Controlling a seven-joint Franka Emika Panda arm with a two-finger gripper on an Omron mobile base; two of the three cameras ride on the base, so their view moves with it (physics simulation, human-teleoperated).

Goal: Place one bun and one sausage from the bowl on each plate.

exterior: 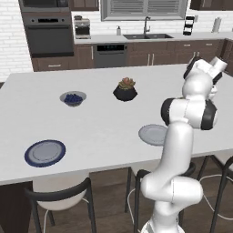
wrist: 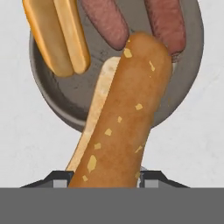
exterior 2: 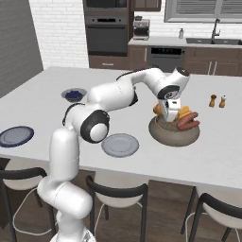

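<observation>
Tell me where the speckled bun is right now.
The speckled bun sits between the gripper's fingers, resting in the bowl, which also holds another bun and two sausages.

White island surface (exterior: 104, 132) with black-framed stools (exterior: 59, 193) beneath; behind it, a white brick wall (exterior 2: 61, 28), built-in oven (exterior: 48, 34), dark cabinets (exterior: 150, 52), sink (exterior: 146, 35) and shuttered window (exterior: 143, 9).
</observation>
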